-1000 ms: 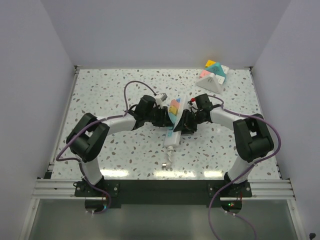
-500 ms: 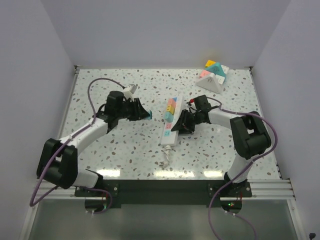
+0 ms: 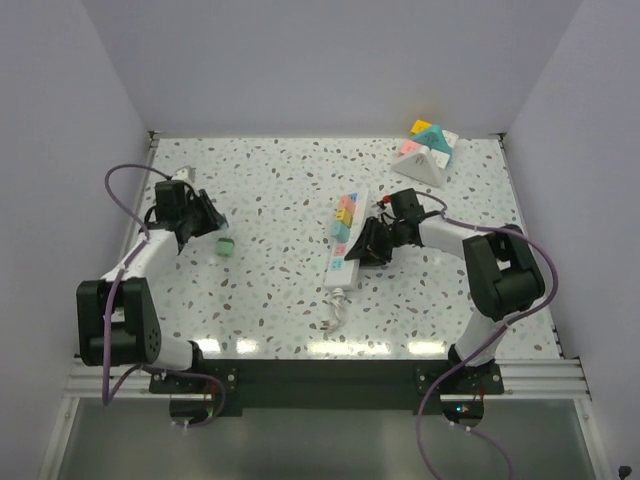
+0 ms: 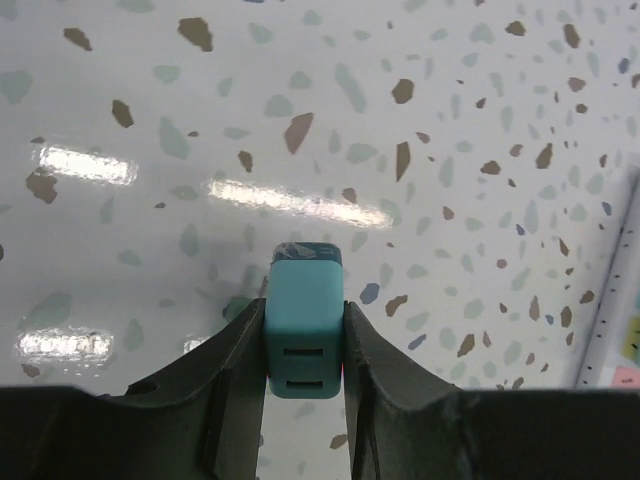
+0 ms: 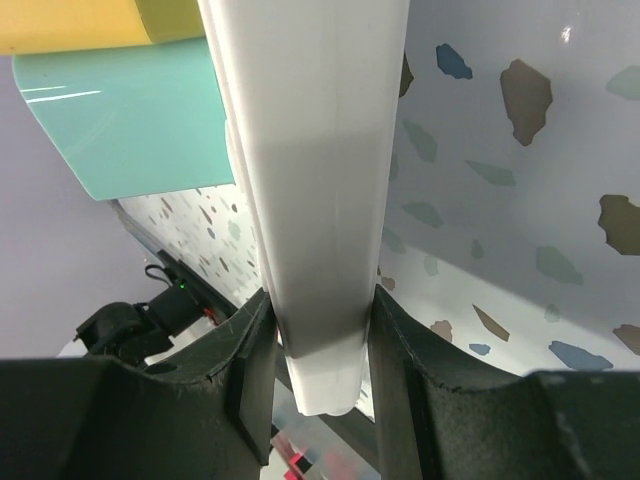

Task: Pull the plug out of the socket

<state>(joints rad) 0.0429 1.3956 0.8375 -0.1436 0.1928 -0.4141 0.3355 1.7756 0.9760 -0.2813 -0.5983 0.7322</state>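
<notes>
The teal plug (image 4: 304,300) sits between the fingers of my left gripper (image 4: 305,314), which is shut on it just above the speckled table. In the top view the plug (image 3: 226,246) and left gripper (image 3: 214,236) are at the table's left side, far from the socket. The socket is a white power strip (image 3: 343,236) with coloured outlets, lying in the middle of the table. My right gripper (image 3: 359,247) is shut on its right edge. In the right wrist view the strip's white body (image 5: 310,150) fills the gap between the right gripper's (image 5: 320,310) fingers.
A pastel pyramid puzzle (image 3: 425,153) stands at the back right. The strip's short cable stub (image 3: 335,315) trails toward the near edge. White walls close in the table on the left, the right and the back.
My left arm has swung from the strip to the table's left side, carrying the plug with it. The strip has dropped from tilted to flat, and the right gripper has kept its hold.
</notes>
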